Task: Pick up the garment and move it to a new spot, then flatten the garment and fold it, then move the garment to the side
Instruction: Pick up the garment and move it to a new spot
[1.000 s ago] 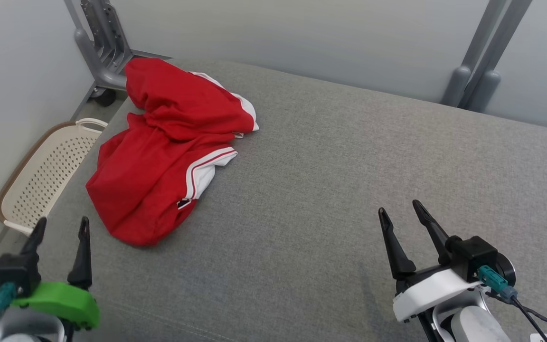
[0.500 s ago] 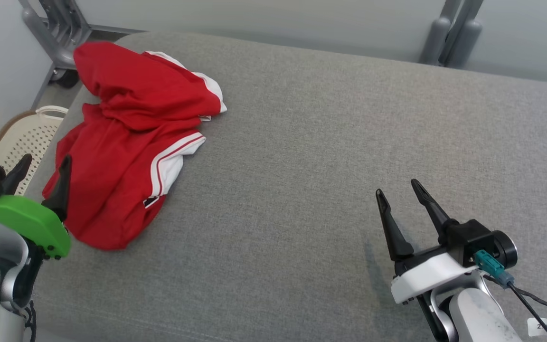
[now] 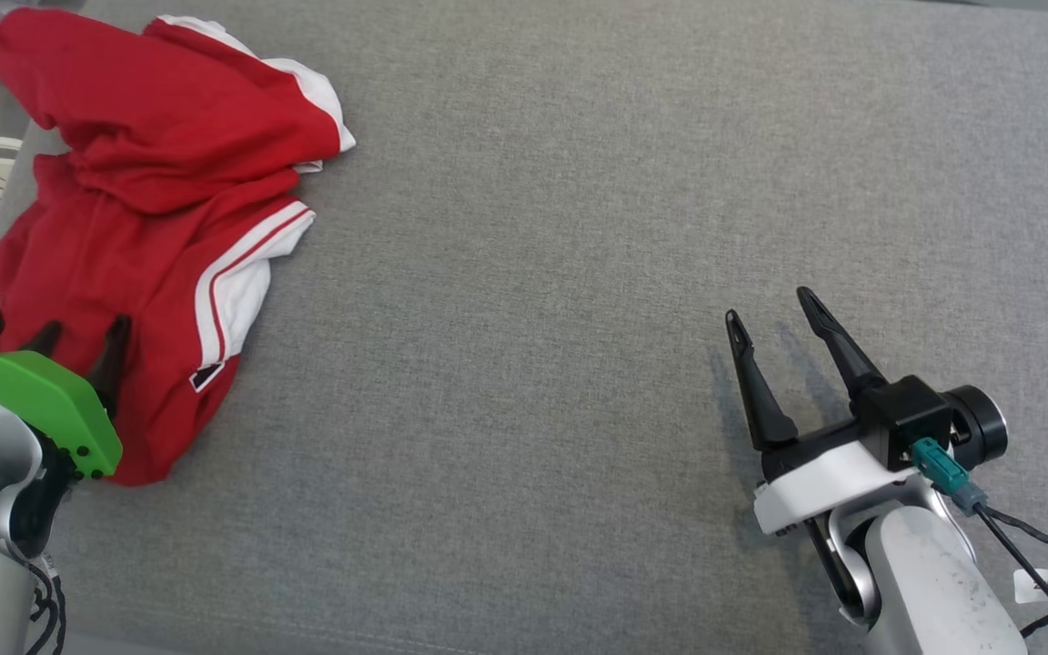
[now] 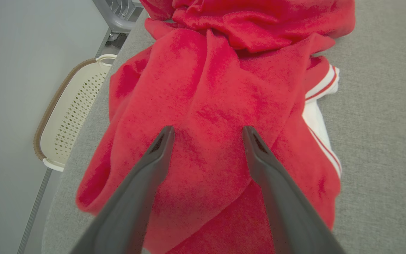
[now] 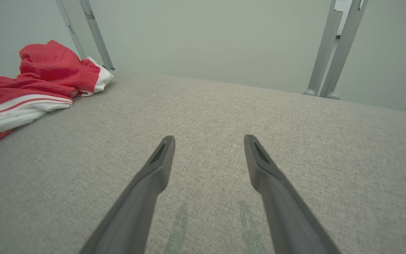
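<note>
Red fleece garment with white trim [image 3: 142, 227] lies crumpled at the left edge of the grey upholstered surface [image 3: 579, 227], every step ahead. My left gripper [image 3: 85, 327] hovers over it, jaws apart; my right gripper [image 3: 769, 307] gapes empty.

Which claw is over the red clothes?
The left gripper, the green one: it hangs open over the garment. The right gripper, white, is over the grey surface instead.

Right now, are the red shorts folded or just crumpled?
Crumpled. The red shorts lie bunched on the grey padded surface, wrinkled layers heaped over each other, their white-striped hems pointing different ways.
</note>
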Controlling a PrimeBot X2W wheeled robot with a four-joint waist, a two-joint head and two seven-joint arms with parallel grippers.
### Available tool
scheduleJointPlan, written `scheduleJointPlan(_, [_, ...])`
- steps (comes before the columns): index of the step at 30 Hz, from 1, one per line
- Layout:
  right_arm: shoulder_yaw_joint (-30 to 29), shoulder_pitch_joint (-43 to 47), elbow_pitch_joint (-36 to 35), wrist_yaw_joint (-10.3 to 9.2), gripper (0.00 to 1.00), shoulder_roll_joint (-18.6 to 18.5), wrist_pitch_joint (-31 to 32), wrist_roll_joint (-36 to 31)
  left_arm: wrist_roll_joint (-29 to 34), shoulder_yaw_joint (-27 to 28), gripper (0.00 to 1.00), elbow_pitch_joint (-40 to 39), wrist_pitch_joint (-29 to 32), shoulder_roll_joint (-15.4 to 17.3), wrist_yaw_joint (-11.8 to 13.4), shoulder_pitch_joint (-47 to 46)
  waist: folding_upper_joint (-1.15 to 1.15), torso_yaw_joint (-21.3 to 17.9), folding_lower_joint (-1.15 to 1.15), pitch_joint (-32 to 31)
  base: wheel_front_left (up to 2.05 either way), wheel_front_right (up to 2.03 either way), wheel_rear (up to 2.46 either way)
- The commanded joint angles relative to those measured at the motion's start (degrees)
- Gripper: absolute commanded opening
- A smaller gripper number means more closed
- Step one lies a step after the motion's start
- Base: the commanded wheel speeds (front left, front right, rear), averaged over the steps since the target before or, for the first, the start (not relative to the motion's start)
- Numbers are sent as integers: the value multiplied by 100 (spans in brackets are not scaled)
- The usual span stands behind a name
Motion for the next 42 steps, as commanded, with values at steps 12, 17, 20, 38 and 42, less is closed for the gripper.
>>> scheduleJointPlan(12, [-69,-210,-190,0,100,-21,-22,-190,-382,-137,100,1183,177,19,-10,-499,0,-389,0,586,0,0,0])
scheduleJointPlan(17, [-65,-241,-323,0,100,-22,-22,-147,-440,-232,46,1480,142,-50,-10,-560,0,-433,0,615,0,0,0])
scheduleJointPlan(20, [-80,-248,-342,0,100,-22,-22,-121,-445,-312,0,1569,43,-49,-8,-574,0,-430,0,576,0,0,0])
scheduleJointPlan(38, [-43,16,-141,0,100,-20,-22,432,-655,-598,0,456,-832,1018,2,-499,0,-521,0,-520,0,0,0])
scheduleJointPlan(42, [-51,118,-105,0,100,-20,-22,527,-607,-619,0,16,-878,1218,2,-498,0,-596,0,-740,0,0,0])
